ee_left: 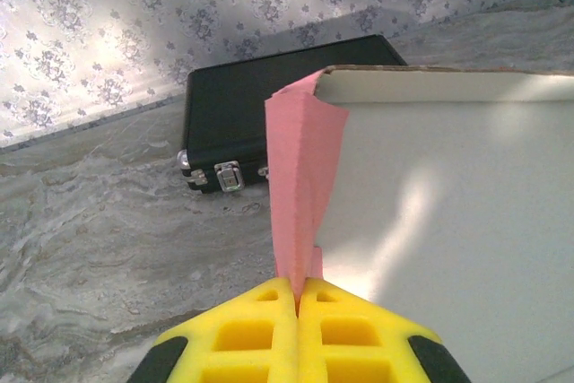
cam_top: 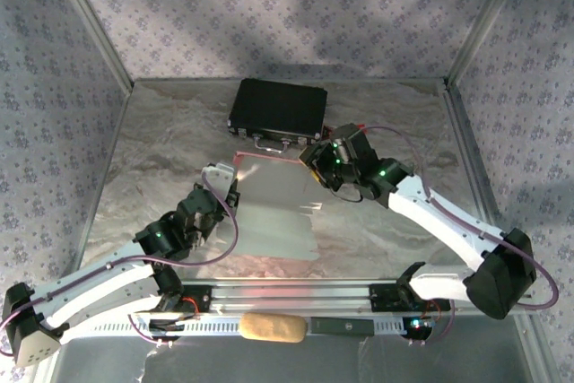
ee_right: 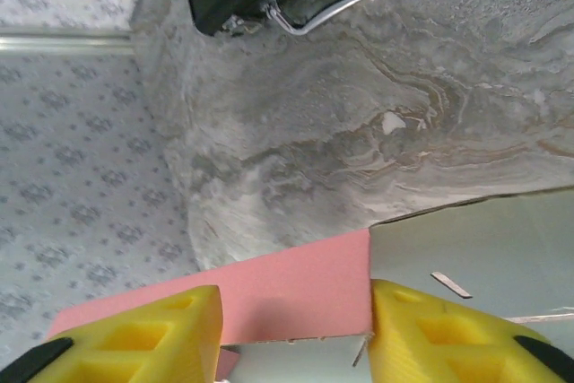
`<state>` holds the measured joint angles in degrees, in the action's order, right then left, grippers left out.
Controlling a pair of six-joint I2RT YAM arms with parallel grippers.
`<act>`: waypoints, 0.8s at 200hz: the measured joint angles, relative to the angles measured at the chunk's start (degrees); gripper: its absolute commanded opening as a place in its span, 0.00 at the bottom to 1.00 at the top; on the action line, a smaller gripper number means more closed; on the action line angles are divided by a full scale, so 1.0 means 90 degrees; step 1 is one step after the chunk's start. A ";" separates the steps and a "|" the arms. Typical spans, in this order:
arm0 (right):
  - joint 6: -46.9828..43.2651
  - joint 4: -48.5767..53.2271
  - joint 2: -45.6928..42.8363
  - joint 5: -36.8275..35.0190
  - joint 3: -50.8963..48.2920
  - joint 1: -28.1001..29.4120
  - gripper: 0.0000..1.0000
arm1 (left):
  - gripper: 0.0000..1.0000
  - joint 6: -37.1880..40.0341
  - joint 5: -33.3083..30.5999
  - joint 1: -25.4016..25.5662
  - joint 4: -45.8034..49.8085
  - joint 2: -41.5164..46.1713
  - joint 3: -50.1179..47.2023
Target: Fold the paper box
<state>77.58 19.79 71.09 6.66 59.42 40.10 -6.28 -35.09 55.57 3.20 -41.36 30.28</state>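
Pinching, left gripper [ee_left: 298, 291]: pressed together on paper box's [ee_left: 448, 221] upright flap [ee_left: 303, 172].
Right gripper [ee_right: 296, 316]: spread, astride far flap [ee_right: 291, 286].

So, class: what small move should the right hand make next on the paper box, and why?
Probably close the right hand on the pink flap of the paper box: its fingers stand apart with that flap between them, while the left hand is shut on the box's other end, steadying it.
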 measured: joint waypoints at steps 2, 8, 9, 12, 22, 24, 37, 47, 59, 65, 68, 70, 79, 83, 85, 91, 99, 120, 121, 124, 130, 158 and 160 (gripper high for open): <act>0.0068 -0.0019 -0.0015 -0.0027 -0.0005 0.0000 0.37 | 0.00 -0.0002 -0.0005 0.0002 -0.0002 0.0000 0.0002; 0.0168 -0.0075 -0.0049 -0.0073 -0.0024 0.0002 0.34 | 0.00 -0.0022 -0.0019 0.0010 -0.0022 0.0000 0.0002; 0.0185 -0.0080 -0.0053 -0.0078 -0.0027 0.0002 0.33 | 0.00 -0.0022 -0.0024 0.0012 -0.0024 0.0000 0.0002; 0.0199 -0.0104 -0.0068 -0.0095 -0.0039 0.0002 0.32 | 0.00 -0.0032 -0.0029 0.0012 -0.0034 0.0000 0.0002; 0.0403 -0.0226 -0.0112 -0.0168 -0.0100 0.0007 0.28 | 0.00 -0.0046 -0.0058 0.0027 -0.0053 0.0000 0.0002; 0.0442 -0.0253 -0.0119 -0.0177 -0.0119 0.0007 0.27 | 0.00 -0.0046 -0.0068 0.0034 -0.0056 0.0000 0.0002; 0.0692 -0.0471 -0.0160 -0.0265 -0.0272 0.0022 0.19 | 0.00 -0.0056 -0.0112 0.0066 -0.0063 0.0000 0.0002; 0.0850 -0.0661 -0.0187 -0.0333 -0.0420 0.0056 0.15 | 0.00 -0.0070 -0.0146 0.0090 -0.0063 -0.0002 0.0002; 0.1100 -0.0828 -0.0226 -0.0461 -0.0563 0.0117 0.10 | 0.00 -0.0087 -0.0175 0.0100 -0.0063 -0.0007 0.0002; 0.1197 -0.0877 -0.0248 -0.0527 -0.0600 0.0151 0.08 | 0.00 -0.0090 -0.0189 0.0112 -0.0063 -0.0015 0.0002; 0.1243 -0.0894 -0.0260 -0.0566 -0.0605 0.0168 0.07 | 0.00 -0.0090 -0.0204 0.0119 -0.0063 -0.0017 0.0002; 0.1290 -0.0908 -0.0267 -0.0593 -0.0610 0.0177 0.07 | 0.00 -0.0092 -0.0206 0.0124 -0.0063 -0.0019 0.0002; 0.1358 -0.0952 -0.0311 -0.0675 -0.0612 0.0206 0.04 | 0.00 -0.0092 -0.0209 0.0136 -0.0073 -0.0024 0.0002; 0.1426 -0.0981 -0.0335 -0.0721 -0.0612 0.0219 0.03 | 0.00 -0.0092 -0.0209 0.0136 -0.0080 -0.0024 0.0002; 0.1428 -0.0988 -0.0347 -0.0729 -0.0612 0.0221 0.03 | 0.00 -0.0092 -0.0209 0.0136 -0.0087 -0.0024 0.0002; 0.1474 -0.1013 -0.0381 -0.0780 -0.0612 0.0240 0.03 | 0.00 -0.0095 -0.0211 0.0136 -0.0112 -0.0024 0.0002; 0.1532 -0.1042 -0.0423 -0.0838 -0.0612 0.0265 0.06 | 0.00 -0.0097 -0.0231 0.0136 -0.0165 -0.0024 0.0002; 0.1678 -0.1103 -0.0488 -0.0937 -0.0612 0.0299 0.32 | 0.00 -0.0136 -0.0255 0.0138 -0.0243 -0.0024 0.0002; 0.1681 -0.1105 -0.0491 -0.0935 -0.0612 0.0299 0.33 | 0.00 -0.0141 -0.0255 0.0138 -0.0243 -0.0024 0.0002; 0.1625 -0.1107 -0.0498 -0.0933 -0.0612 0.0301 0.36 | 0.00 -0.0141 -0.0257 0.0138 -0.0240 -0.0024 0.0002; 0.1588 -0.1115 -0.0512 -0.0930 -0.0612 0.0308 0.41 | 0.00 -0.0146 -0.0255 0.0146 -0.0243 -0.0024 0.0002; 0.1158 -0.0833 -0.0884 -0.1052 -0.0622 0.0369 0.59 | 0.00 -0.0172 -0.0250 0.0209 -0.0243 -0.0022 0.0002; 0.1139 -0.0792 -0.0964 -0.1090 -0.0641 0.0379 0.60 | 0.00 -0.0182 -0.0250 0.0209 -0.0243 -0.0017 0.0002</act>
<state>87.83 12.67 62.41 -3.16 53.65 43.51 -7.92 -37.34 57.45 1.02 -41.52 30.30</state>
